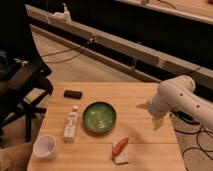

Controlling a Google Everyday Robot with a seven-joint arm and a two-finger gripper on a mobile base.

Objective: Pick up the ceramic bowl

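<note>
The ceramic bowl (99,117) is a shallow round green dish with pale streaks inside, resting near the middle of the wooden table (145,145). My gripper (150,115) hangs at the end of the white arm over the table's right side, well to the right of the bowl and apart from it. Its fingers stand open with nothing between them.
A white cup (46,146) stands at the front left corner. A white bottle (71,123) lies just left of the bowl, with a small black object (73,94) behind it. An orange-red item on a white scrap (120,147) lies in front. A black chair (20,85) stands to the left.
</note>
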